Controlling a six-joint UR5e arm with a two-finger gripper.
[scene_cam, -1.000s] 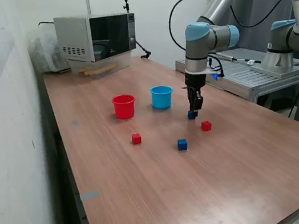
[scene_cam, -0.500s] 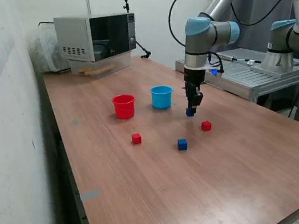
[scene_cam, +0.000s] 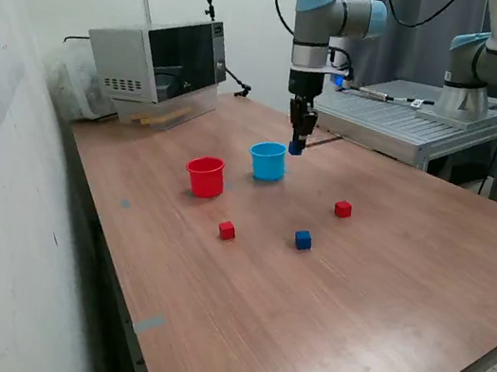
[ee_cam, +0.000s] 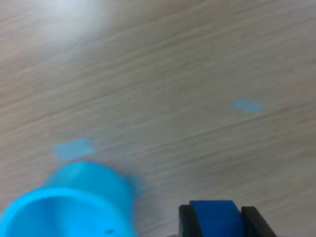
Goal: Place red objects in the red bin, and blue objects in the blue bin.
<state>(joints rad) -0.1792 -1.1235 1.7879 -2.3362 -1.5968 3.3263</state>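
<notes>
Lifted from the table, the tool grips a blue cube beside the blue cup; wrist view shows both fingers clamping it.

You see a dark-blue cube between black claw fingers, a light-blue cup, a red cup, two red cubes and a brown wood-grain counter.

The gripper now holds the blue cube lifted off the table, just beside the blue cup
</notes>
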